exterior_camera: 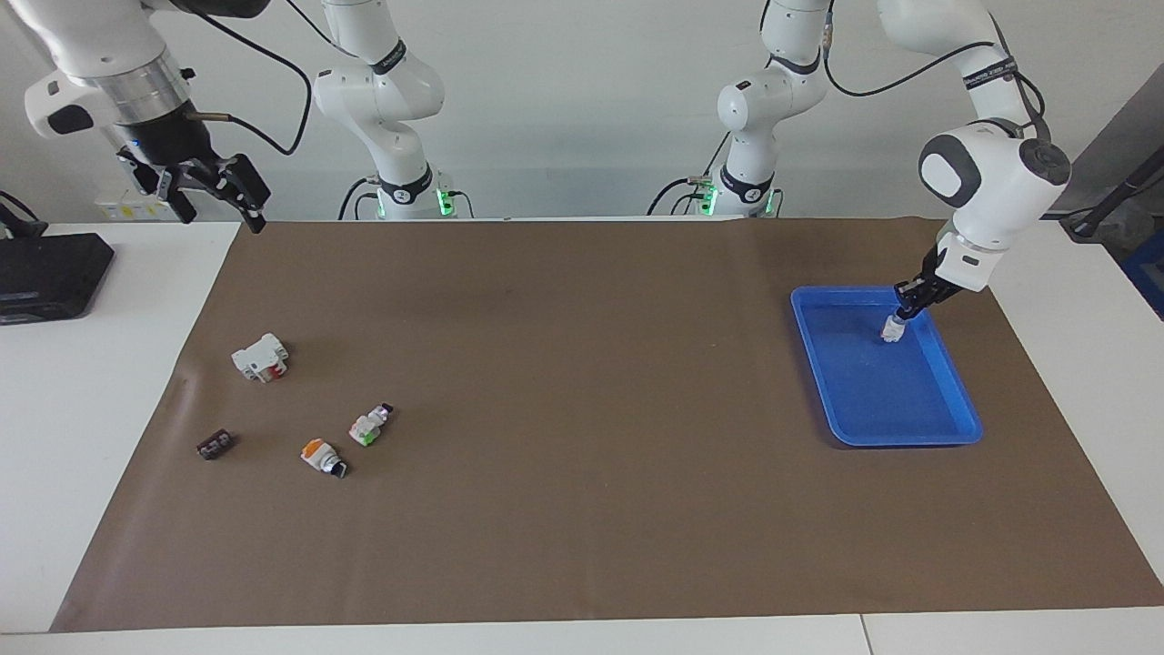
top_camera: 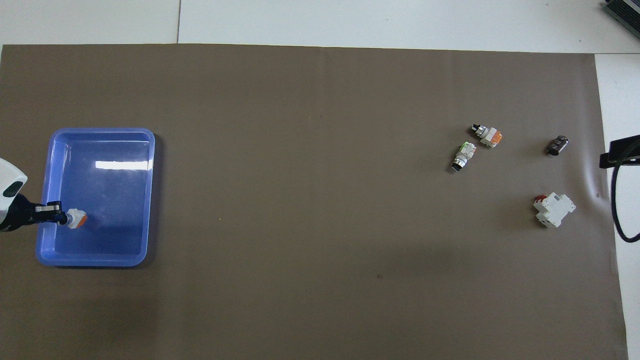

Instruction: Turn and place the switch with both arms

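The switch point(exterior_camera: 893, 329), white with an orange cap, is in the blue tray point(exterior_camera: 946, 428) at the left arm's end of the table. My left gripper point(exterior_camera: 902, 315) is shut on its end away from the cap and holds it tilted, cap down, at or just above the tray floor. The overhead view shows the switch point(top_camera: 76, 219), the left gripper point(top_camera: 61, 218) and the tray point(top_camera: 145, 200). My right gripper point(exterior_camera: 218, 209) hangs open and empty, raised by the middle of the mat's edge at the right arm's end; that arm moves slowly.
Toward the right arm's end lie a stubby orange-capped switch point(exterior_camera: 322, 457), a white switch with a green face point(exterior_camera: 369, 425), a white breaker with red marks point(exterior_camera: 260, 357) and a small black part point(exterior_camera: 215, 445). A black box point(exterior_camera: 50, 273) sits off the mat.
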Robot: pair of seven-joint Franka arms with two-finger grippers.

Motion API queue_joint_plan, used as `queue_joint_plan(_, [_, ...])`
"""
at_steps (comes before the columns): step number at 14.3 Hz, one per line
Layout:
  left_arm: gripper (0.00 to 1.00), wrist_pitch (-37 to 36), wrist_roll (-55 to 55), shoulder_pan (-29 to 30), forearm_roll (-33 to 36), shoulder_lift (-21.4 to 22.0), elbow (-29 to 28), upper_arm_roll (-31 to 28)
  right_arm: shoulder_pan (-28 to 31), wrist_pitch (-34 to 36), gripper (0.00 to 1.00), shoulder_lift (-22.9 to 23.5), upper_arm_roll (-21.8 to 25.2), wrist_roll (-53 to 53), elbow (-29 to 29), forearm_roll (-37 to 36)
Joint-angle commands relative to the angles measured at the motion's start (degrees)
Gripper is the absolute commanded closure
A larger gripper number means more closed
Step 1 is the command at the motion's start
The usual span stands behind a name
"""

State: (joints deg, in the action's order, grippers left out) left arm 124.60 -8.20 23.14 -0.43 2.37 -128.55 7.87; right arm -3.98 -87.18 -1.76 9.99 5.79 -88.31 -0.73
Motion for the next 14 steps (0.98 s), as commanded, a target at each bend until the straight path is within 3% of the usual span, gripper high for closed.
queue_joint_plan(1, [1.00, -1.6, -2.3, 0.9, 1.0, 0.6, 0.2, -0.1, 1.3, 1.5, 0.00, 0.2, -0.9, -0.5, 0.5, -0.4])
queue_joint_plan(10, [1.00, -2.8, -5.2, 3.2, 1.1, 0.8, 0.1, -0.2, 0.8, 2.2, 0.00, -0.4, -1.0, -0.8, 0.1, -0.5])
queue_joint_plan(14, [0.80, -3.3, -5.2, 3.1, 1.1, 0.5, 1.2, -0.2, 0.8, 1.3, 0.00, -0.2, -1.2, -1.0, 0.1, -0.6])
